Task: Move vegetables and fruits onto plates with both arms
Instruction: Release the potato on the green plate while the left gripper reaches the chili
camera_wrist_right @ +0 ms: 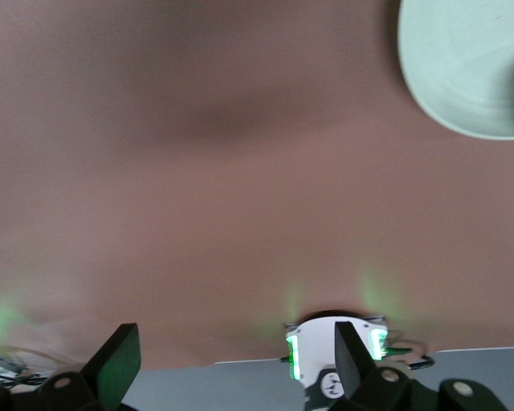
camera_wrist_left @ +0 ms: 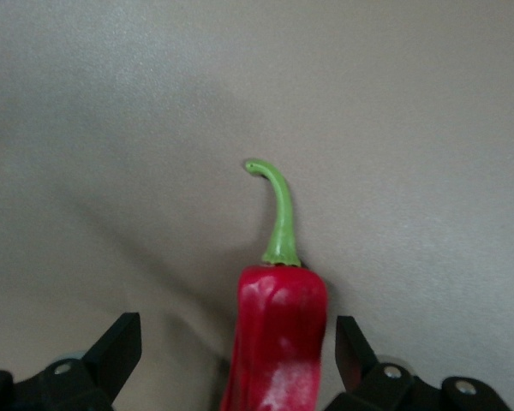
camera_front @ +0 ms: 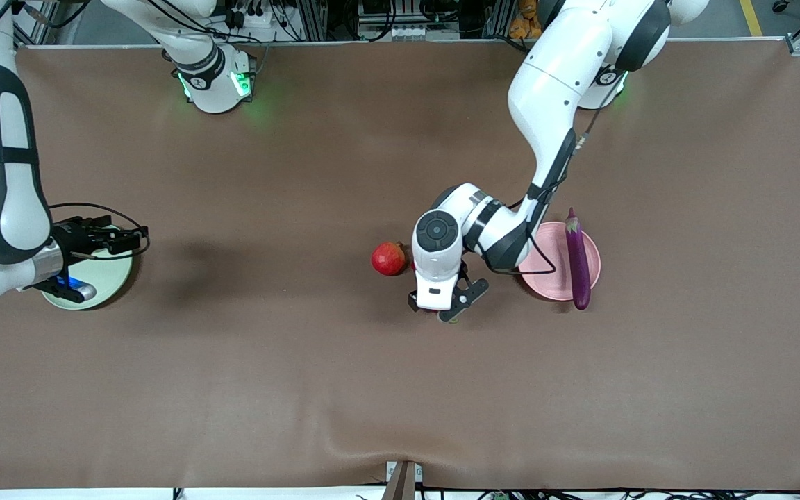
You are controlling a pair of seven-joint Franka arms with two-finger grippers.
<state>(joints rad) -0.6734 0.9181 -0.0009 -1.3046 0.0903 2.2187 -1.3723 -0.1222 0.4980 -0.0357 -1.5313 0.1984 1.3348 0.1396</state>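
Observation:
A red chili pepper (camera_wrist_left: 278,342) with a curved green stem lies on the brown cloth. My left gripper (camera_wrist_left: 237,360) is low over it and open, one finger on each side, not touching. In the front view the left gripper (camera_front: 442,307) hides most of the chili. A round red pomegranate (camera_front: 389,258) sits on the cloth close beside that hand. The purple eggplant (camera_front: 578,260) lies across the pink plate (camera_front: 546,264). My right gripper (camera_front: 122,239) hangs open and empty over the pale green plate (camera_front: 105,278) at the right arm's end (camera_wrist_right: 471,68).
Brown cloth covers the whole table (camera_front: 303,375). A ripple in it runs along the edge nearest the front camera. The right arm's base (camera_wrist_right: 334,360) with green lights shows between the right gripper's fingers.

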